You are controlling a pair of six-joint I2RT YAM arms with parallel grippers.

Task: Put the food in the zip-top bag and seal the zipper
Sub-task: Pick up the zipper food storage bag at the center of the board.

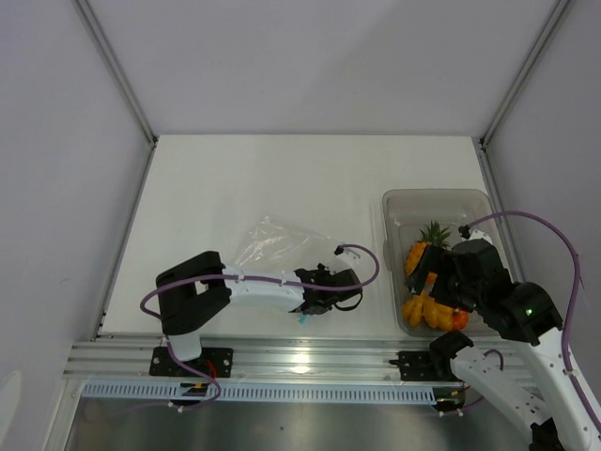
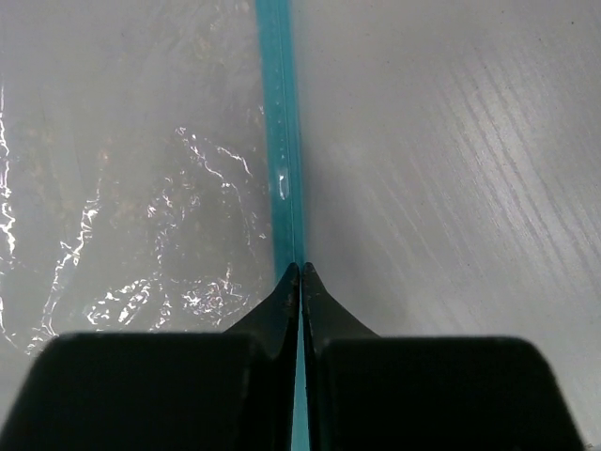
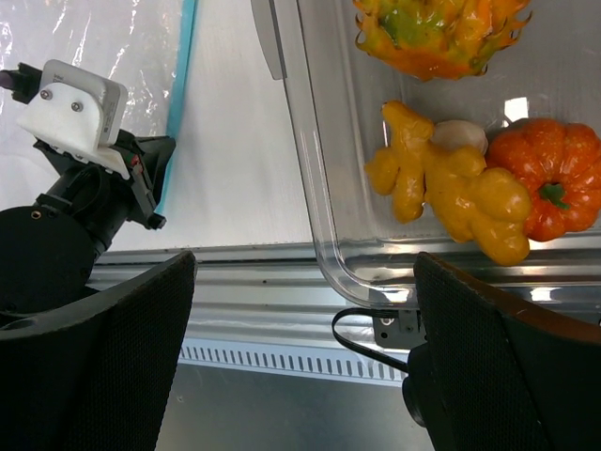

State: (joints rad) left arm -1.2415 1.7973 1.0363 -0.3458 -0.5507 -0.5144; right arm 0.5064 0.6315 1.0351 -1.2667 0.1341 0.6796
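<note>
Left wrist view: zipper (image 2: 280, 141) runs off top edge; near end shows in slit betw. closed fingers of left gripper (image 2: 300, 270), down to bottom edge. Also bag (image 2: 141, 188) cut at left & top.

Right wrist view: spiky fruit (image 3: 437, 28) cut by top edge. A pale lump (image 3: 460, 136) sits mostly behind yellow knobbly piece (image 3: 451, 188), can't tell what it is. Clear bin (image 3: 315, 169) runs off top & right. Blurred fingers (image 3: 94, 357) of right gripper (image 3: 302, 268) cut at bottom.

Top view: right arm (image 1: 488, 282) covers approx. half the food (image 1: 418, 310); zipper just a teal speck.
</note>
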